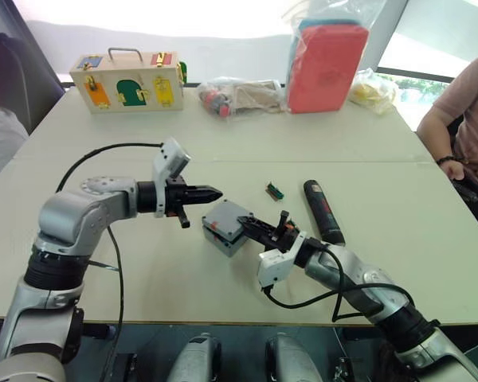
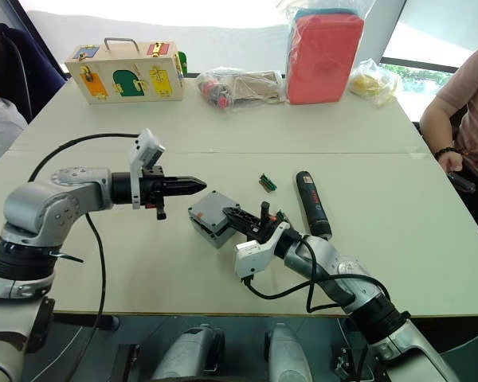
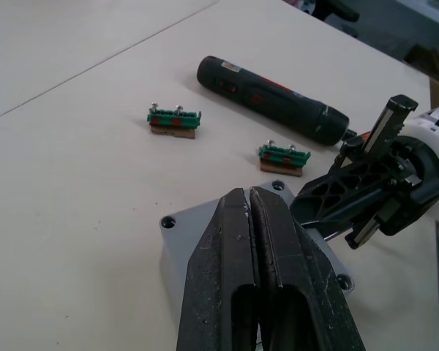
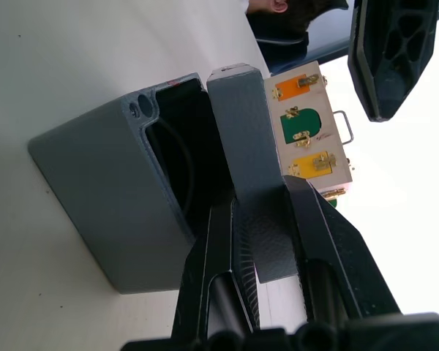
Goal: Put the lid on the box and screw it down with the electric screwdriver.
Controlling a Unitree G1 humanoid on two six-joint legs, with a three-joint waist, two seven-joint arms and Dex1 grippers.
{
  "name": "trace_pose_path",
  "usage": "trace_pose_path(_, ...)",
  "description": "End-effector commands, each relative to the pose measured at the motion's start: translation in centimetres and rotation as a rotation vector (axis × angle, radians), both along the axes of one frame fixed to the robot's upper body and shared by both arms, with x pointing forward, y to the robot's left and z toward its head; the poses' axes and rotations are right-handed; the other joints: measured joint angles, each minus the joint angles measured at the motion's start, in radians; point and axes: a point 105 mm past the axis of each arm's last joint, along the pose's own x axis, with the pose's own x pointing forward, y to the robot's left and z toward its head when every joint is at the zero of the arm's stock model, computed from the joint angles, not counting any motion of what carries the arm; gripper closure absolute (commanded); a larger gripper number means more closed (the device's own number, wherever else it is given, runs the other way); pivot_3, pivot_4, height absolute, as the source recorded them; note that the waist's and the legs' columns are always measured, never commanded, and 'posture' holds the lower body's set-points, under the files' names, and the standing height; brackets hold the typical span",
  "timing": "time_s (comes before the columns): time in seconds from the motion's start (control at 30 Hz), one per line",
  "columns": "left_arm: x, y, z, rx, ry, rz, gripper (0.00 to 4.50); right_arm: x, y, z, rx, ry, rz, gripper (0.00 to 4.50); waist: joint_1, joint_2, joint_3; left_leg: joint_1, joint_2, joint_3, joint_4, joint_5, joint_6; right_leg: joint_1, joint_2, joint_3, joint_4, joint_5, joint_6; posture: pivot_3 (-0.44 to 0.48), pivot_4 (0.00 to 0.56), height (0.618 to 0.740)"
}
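The grey box (image 1: 221, 240) stands on the table between my two arms. My right gripper (image 1: 248, 225) is shut on the grey lid (image 4: 241, 139), one finger on each face of its edge. It holds the lid tilted over the box (image 4: 102, 190), whose dark opening still shows beside it. My left gripper (image 1: 213, 192) hovers shut and empty just left of and above the box, and its closed fingers (image 3: 234, 241) point over the lid's top (image 3: 186, 230). The dark electric screwdriver (image 1: 323, 211) lies on the table just right of the box, beyond my right gripper.
Two small green terminal blocks (image 3: 174, 121) (image 3: 282, 157) lie near the screwdriver. At the table's far edge stand a wooden latch box (image 1: 127, 79), a red pack in plastic (image 1: 327, 64) and bags (image 1: 239, 95). One person (image 1: 0, 127) sits at the left and another's arm (image 1: 462, 119) rests at the right.
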Motion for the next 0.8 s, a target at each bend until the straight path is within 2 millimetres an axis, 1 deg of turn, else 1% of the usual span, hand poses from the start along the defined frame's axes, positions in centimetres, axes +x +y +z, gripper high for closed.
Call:
trace_pose_path(0.03,0.33,0.05,-0.41,0.043,-0.044,-0.01,4.44,0.01,0.34,0.09,0.001,-0.024,0.014,4.33,0.0,0.0,0.0,0.0,0.0,0.0,0.0,0.0,0.0,0.0,0.0,0.0,0.0,0.0,0.0,0.0,0.15,0.738)
trace_pose_path(0.23,0.77,-0.04,-0.86,0.057,-0.052,-0.005,4.44,0.13,0.75,-0.07,0.007,-0.013,0.027,4.33,-0.001,0.0,0.0,0.0,0.0,0.0,0.0,0.0,0.0,0.001,0.0,0.0,0.0,0.0,0.0,0.0,0.15,0.738)
trace_pose_path(0.37,0.59,-0.53,-0.62,0.046,-0.054,-0.018,4.44,0.05,0.76,-0.15,-0.005,-0.019,0.032,4.33,0.0,0.0,0.0,0.001,0.0,0.0,0.0,0.0,0.0,0.001,0.0,0.0,0.0,0.0,0.0,0.0,0.15,0.738)
trace_pose_path(0.53,0.43,-0.58,-0.6,0.038,-0.055,-0.016,4.44,-0.64,0.85,0.14,-0.017,-0.051,0.058,4.33,-0.001,0.0,0.0,0.001,0.0,0.0,0.0,0.0,0.0,0.001,0.001,0.0,0.0,0.0,0.0,0.0,0.15,0.738)
trace_pose_path(0.8,0.23,-0.71,-0.79,0.044,-0.047,-0.02,4.44,-0.63,0.8,-0.26,-0.037,-0.025,0.049,4.33,-0.002,0.0,0.0,0.001,0.0,0.0,0.0,0.0,0.0,0.001,0.001,0.0,0.001,0.0,0.0,0.0,0.15,0.738)
